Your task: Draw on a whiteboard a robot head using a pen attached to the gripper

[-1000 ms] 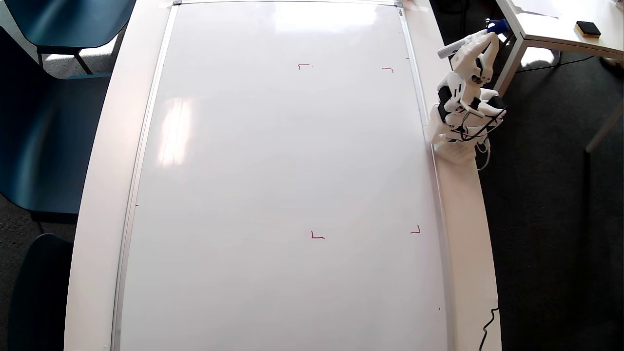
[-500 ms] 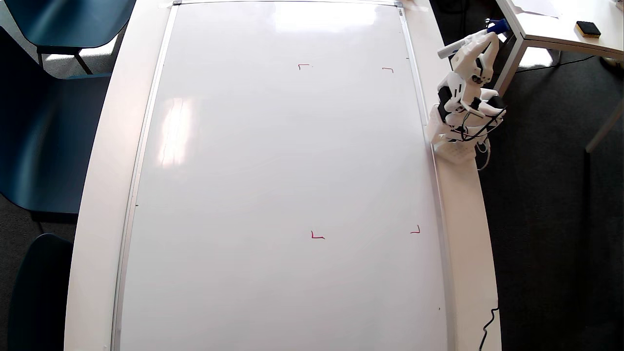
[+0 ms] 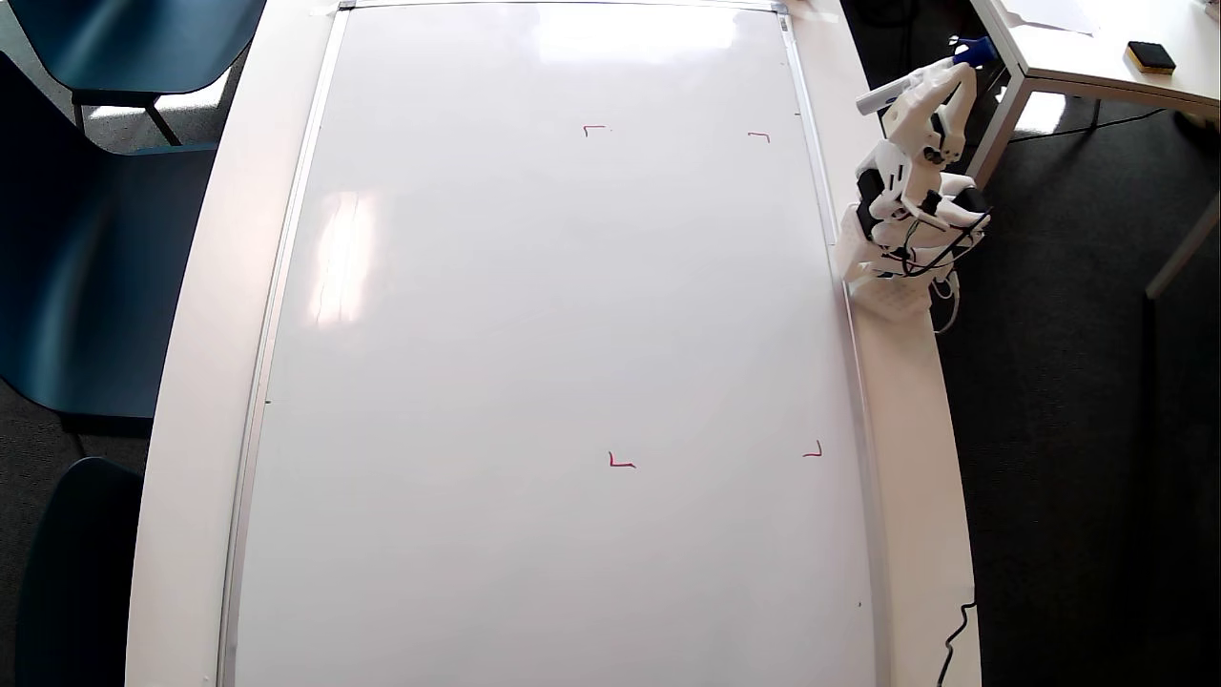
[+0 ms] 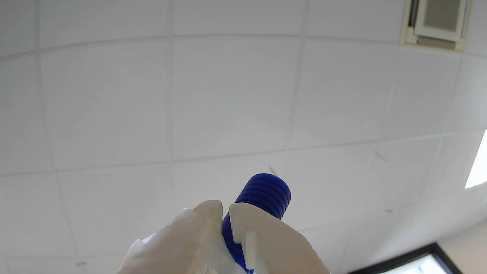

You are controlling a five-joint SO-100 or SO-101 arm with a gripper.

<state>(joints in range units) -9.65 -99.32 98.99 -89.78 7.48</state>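
- In the overhead view, the end effector [image 3: 940, 81] is sitting in the upper right of the frame, off the whiteboard [image 3: 534, 334], pointing up and away.
- It is clenching the pen [image 4: 262, 198], whose blue end is aiming at the ceiling in the wrist view.
- The whiteboard is lying left and below, blank between its red corner marks [image 3: 620, 462], offering open room.

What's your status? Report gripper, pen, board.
Gripper shut on pen, raised toward ceiling, off to the side of the whiteboard. Board blank except red corner marks. Nothing in the way.
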